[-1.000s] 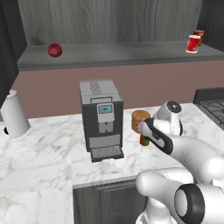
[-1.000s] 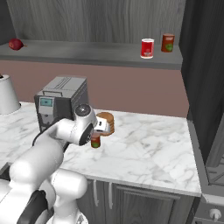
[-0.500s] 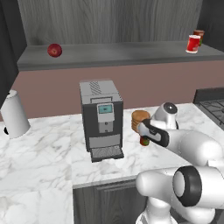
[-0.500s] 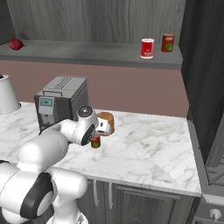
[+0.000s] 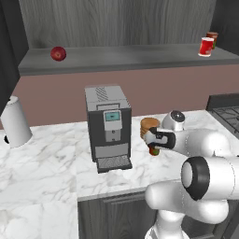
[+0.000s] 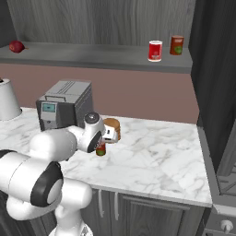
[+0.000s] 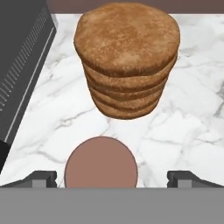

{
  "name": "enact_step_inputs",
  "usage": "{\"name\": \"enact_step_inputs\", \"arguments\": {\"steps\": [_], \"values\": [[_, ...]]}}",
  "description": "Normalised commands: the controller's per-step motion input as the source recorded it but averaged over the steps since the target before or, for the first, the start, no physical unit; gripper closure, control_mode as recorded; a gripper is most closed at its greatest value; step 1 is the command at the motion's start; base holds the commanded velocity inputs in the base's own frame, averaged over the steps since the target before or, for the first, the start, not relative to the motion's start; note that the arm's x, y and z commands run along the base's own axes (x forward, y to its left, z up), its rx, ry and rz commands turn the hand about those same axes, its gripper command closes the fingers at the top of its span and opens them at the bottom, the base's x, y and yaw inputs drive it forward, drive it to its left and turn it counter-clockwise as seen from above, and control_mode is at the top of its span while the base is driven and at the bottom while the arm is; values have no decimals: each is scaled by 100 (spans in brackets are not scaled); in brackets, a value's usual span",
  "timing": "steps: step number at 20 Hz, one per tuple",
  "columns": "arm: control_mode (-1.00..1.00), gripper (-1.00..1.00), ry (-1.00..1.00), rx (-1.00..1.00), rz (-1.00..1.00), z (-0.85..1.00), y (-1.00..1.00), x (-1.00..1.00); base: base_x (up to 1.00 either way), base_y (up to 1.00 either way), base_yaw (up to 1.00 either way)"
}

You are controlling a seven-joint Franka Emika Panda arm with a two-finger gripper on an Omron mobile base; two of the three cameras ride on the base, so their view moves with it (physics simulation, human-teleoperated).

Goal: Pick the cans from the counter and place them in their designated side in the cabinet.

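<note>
Hand view: the gripper hangs above the counter with its two dark fingertips spread wide apart, a can with a brownish round top sitting between them and clamped by neither. Beyond the can stands the stack of tan discs, and the dark side of the coffee machine lies at the left. Compared with one second ago, the arm's elbow has risen and the hand has settled down over this can; the fingers remain as wide apart as before, and the objects on the counter have not shifted.

Left base view, from left to right: a white paper-towel roll stands on the white marble, a red apple rests on the cabinet shelf board, the coffee machine sits mid-counter, and the tan discs and the low can stand just beside the hand. Two more cans, a bright red can and a darker can, stand near the shelf's right end. A dusky pink wall runs between counter and shelf, with grey wood grain above and a stove at the far right.
</note>
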Motion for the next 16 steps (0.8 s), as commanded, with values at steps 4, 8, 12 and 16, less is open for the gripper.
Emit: {"name": "enact_step_inputs", "arguments": {"steps": [4, 8, 12, 16], "values": [[-100, -100, 2, 0, 0, -18, 0, 15, 0, 0, 0], [-100, -100, 2, 0, 0, -18, 0, 15, 0, 0, 0], [-100, -100, 3, 0, 0, -20, 0, 18, 0, 0, 0], [-100, -100, 3, 0, 0, -20, 0, 8, 0, 0, 0]]}}
